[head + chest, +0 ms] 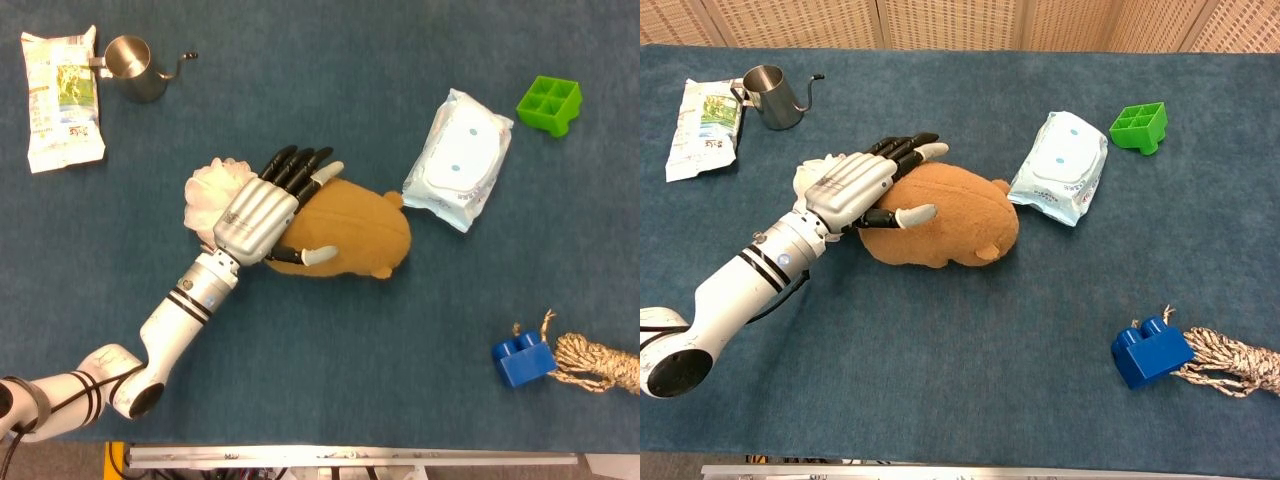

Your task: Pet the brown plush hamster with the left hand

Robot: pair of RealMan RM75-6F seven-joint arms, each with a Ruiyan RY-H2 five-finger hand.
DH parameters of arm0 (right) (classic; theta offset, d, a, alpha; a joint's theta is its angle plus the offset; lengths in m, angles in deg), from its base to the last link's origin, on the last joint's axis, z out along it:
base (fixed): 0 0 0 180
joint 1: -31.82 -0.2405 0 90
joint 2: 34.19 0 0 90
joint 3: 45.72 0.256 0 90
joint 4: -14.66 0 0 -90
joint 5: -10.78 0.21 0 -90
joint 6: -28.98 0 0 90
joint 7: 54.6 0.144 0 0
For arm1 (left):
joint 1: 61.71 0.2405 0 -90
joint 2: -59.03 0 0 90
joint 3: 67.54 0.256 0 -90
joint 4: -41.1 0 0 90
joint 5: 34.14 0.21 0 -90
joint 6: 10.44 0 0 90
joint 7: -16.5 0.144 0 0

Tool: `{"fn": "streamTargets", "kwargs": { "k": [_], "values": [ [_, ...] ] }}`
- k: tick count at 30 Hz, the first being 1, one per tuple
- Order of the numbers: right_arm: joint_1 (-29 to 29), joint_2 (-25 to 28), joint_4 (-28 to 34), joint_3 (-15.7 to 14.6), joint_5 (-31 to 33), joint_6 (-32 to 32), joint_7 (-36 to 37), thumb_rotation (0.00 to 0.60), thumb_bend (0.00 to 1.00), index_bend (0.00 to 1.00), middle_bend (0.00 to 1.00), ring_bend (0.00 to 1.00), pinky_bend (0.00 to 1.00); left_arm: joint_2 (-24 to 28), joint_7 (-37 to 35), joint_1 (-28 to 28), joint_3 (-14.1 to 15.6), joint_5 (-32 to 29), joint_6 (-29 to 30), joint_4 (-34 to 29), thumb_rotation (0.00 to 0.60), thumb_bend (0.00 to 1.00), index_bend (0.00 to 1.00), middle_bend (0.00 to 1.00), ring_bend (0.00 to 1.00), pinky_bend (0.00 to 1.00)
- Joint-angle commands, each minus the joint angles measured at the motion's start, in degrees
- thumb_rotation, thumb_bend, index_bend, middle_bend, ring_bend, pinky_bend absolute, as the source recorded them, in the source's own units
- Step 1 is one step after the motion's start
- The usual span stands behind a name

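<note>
The left hand [262,212] lies palm-down across the rear end of the brown plush hamster [355,236], its fingers [300,166] extended and slightly spread over the toy's back and its thumb [312,256] stretched along the near flank. It rests flat on the fur rather than gripping anything; nothing is held in it. In the chest view the same hand [855,188] covers the left end of the hamster [950,220], which sits low on the blue table [940,370] near its middle. A white fluffy item [208,190] lies just beside the hamster, partly hidden under the hand. To the hamster's right, close to its head, is a pack of wet wipes [459,160], and further right a green block [549,103]. At the far left stand a small metal pitcher [130,68] and a flat printed packet [61,97]. Near the right edge a blue brick [521,360] touches a bundle of rope [600,363]. The right hand appears in neither view.
</note>
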Motion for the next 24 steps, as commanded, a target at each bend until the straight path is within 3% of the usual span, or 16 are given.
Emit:
{"fn": "streamTargets", "kwargs": {
  "k": [1,9,16,24],
  "values": [
    [0.0,0.0,-0.1,0.0,0.0,0.0,0.1,0.6,0.09,0.25,0.35,0.18,0.17,0.2,0.2,0.1,-0.1,-0.4,-0.1,0.4,0.008,0.02,0.0,0.02,0.0,0.0],
    [-0.1,-0.2,-0.4,0.0,-0.5,-0.1,0.6,0.6,0.09,0.25,0.35,0.18,0.17,1.7,0.9,0.3,-1.0,-1.6,0.4,0.2,0.009,0.02,0.0,0.02,0.0,0.0],
    [0.1,-0.3,-0.8,0.0,-0.7,0.2,1.3,0.6,0.09,0.25,0.35,0.18,0.17,3.3,1.8,0.2,-2.6,-2.2,1.9,-4.1,0.008,0.02,0.0,0.02,0.0,0.0],
    [0.3,-0.2,-1.1,-0.1,-0.7,0.2,1.8,0.6,0.09,0.25,0.35,0.18,0.17,2.4,5.3,-0.2,-1.8,-1.9,1.6,-7.7,0.011,0.02,0.0,0.02,0.0,0.0]
  ]
}}
